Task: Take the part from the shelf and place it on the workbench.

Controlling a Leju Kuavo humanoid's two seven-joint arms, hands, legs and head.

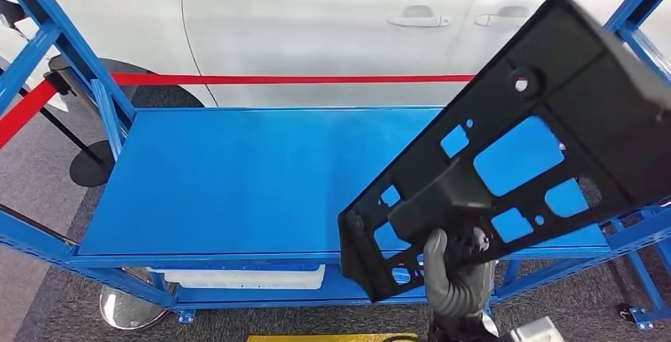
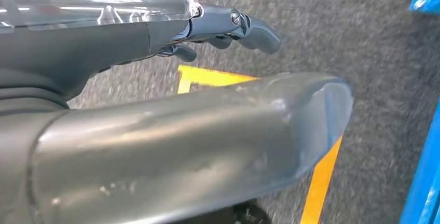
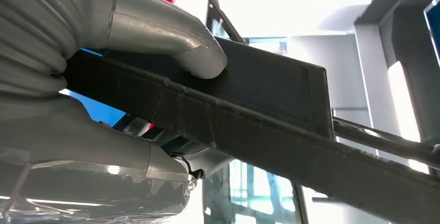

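Right hand (image 1: 457, 272) grips the black perforated part (image 1: 506, 152) by its lower edge, tilted up over the blue shelf's (image 1: 237, 184) front right corner; shelf surface left of it lies bare. Left hand (image 2: 228, 29) hangs over carpet, fingers loose, grasping nothing.

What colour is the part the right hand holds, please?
Black, clearest in the head view: part, right hand.

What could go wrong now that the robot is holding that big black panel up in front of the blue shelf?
The right hand grips the black part only near its lower edge, so most of the panel sticks out beyond the grip; it might twist or slip. The part's upper end sits close to the blue shelf frame on the right, so a swing could knock it. The left hand hangs over the floor and gives no support.
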